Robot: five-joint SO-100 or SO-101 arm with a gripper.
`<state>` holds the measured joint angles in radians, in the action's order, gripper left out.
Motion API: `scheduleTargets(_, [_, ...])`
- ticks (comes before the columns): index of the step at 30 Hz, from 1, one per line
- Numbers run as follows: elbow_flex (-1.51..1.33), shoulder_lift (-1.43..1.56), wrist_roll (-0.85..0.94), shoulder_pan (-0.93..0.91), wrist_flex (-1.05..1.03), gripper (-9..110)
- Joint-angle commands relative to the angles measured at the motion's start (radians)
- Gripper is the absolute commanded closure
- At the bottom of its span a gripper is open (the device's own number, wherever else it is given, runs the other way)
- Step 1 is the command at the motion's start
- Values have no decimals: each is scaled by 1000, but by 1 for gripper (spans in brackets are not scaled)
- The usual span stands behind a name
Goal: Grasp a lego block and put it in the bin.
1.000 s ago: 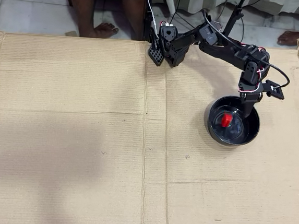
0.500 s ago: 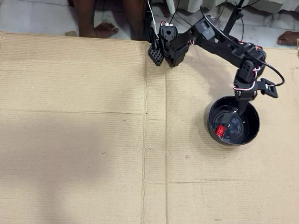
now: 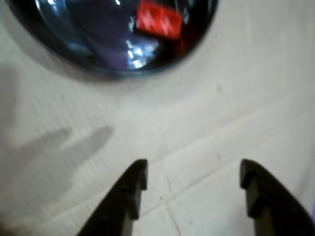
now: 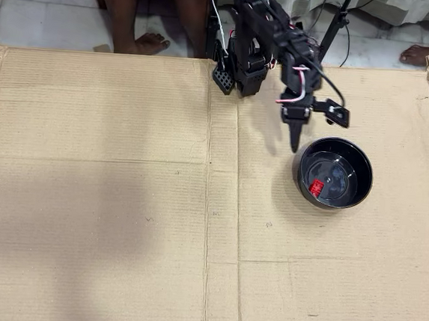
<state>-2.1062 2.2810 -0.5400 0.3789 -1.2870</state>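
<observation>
— Where is the lego block (image 4: 316, 187) at this moment?

— Inside the bin (image 4: 303, 158). In the overhead view it lies on the glossy floor of the bowl, toward the bowl's left side. The wrist view shows the same red brick (image 3: 158, 20) (blurred, but the studded face catches the light) resting in the bowl's (image 3: 74, 49) shiny interior at the top of the picture.

— And the bin itself?

— It stands upright on the cardboard-covered bench (image 4: 106, 196), in the overhead view's right half, about halfway down.

— What of the pincer (image 4: 311, 128)?

— Spread wide, with nothing between its fingers. In the wrist view the two black fingertips (image 3: 137, 179) rise from the bottom edge with bare cardboard (image 3: 206, 128) showing across the broad gap between them; the pincer (image 3: 193, 178) sits short of the bowl's rim, apart from it. From above, one finger points down toward the bowl's upper left rim and the wrist camera juts out to the right, just above the bowl's far side.

— Anything else on the bench?

— Only the arm (image 4: 259, 37), mounted at the far edge near its middle. Beyond that edge, on the tiled floor, bare feet (image 4: 146, 43) show.
</observation>
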Motion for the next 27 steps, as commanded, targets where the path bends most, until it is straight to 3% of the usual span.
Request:
scheduleTargets(1, [-150,195,52,-84,54,80])
scheduleTargets(12, [-710,810,417,-295,261,80])
scheduleTargets(17, [-867,1040,549,-360,261,80])
scheduleTargets(27, [-1037,1141,574,-379,259,82])
